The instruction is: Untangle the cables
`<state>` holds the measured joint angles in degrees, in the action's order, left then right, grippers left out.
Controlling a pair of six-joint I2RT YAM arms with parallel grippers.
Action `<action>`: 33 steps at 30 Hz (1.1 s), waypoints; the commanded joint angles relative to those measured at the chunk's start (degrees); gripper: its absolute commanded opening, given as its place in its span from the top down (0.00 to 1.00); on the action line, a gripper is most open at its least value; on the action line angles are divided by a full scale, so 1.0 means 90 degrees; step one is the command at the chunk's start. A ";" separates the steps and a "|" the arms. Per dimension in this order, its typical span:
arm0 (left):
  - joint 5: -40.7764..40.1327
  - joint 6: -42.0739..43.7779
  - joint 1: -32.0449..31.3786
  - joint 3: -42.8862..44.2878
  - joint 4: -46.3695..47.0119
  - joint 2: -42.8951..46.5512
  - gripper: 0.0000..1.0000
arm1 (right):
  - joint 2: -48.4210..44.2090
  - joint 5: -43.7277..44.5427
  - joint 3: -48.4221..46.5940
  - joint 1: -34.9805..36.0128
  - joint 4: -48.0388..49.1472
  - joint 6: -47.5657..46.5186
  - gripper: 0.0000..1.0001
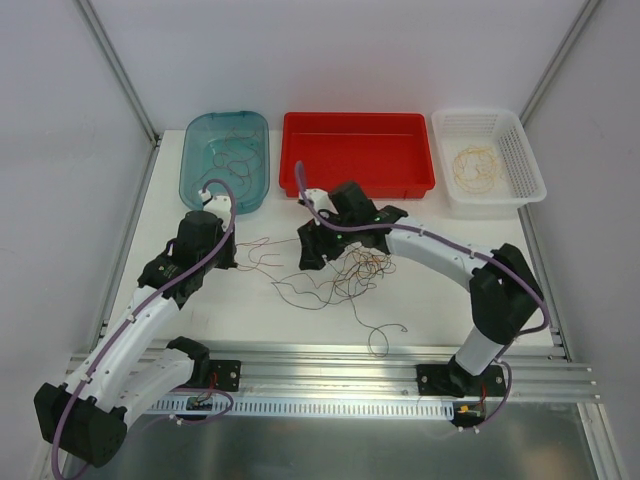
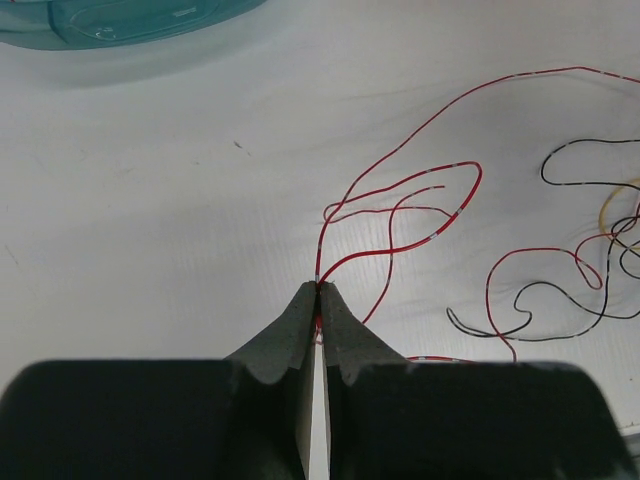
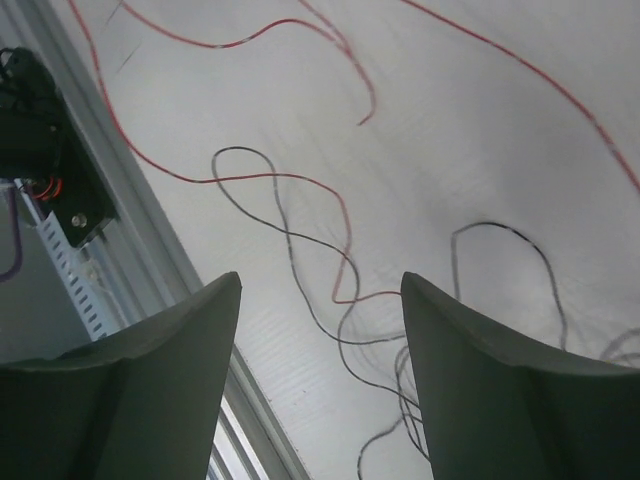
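Observation:
A tangle of thin red, dark and yellowish cables point(image 1: 345, 275) lies on the white table between my arms, with loose strands trailing toward the near edge. My left gripper point(image 1: 234, 257) is at the tangle's left end. In the left wrist view it point(image 2: 320, 290) is shut on a red cable point(image 2: 400, 185) that loops away from the tips over the table. My right gripper point(image 1: 318, 252) hangs over the tangle's left part. In the right wrist view it point(image 3: 320, 285) is open and empty, above red and dark strands point(image 3: 300, 230).
At the back stand a teal bin point(image 1: 197, 135) with a few cables in it, a red bin point(image 1: 360, 150), and a white basket point(image 1: 525, 160) holding yellow cables. The teal bin's edge shows in the left wrist view point(image 2: 120, 20). A metal rail point(image 3: 130, 230) runs along the near edge.

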<state>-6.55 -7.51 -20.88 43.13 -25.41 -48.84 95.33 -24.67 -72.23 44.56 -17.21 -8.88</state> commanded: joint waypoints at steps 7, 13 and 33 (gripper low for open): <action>-0.0249 -0.0172 0.0055 -0.0037 0.0186 -0.0101 0.98 | 0.0422 -0.1233 0.0105 0.0830 0.2419 0.0791 0.32; -0.0239 -0.0211 0.0055 -0.0047 0.0186 -0.0081 0.98 | 0.1018 -0.1341 -0.0314 0.1074 0.2723 0.0958 0.34; -0.0952 -0.0493 0.0055 -0.0095 0.0216 0.1051 0.25 | -0.0737 0.0404 -0.0753 0.0919 0.0927 0.0480 0.99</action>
<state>-12.21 -10.72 -20.88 42.72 -25.28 -42.33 96.36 -26.22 -74.91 53.74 -4.62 -1.78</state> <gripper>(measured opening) 0.693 0.019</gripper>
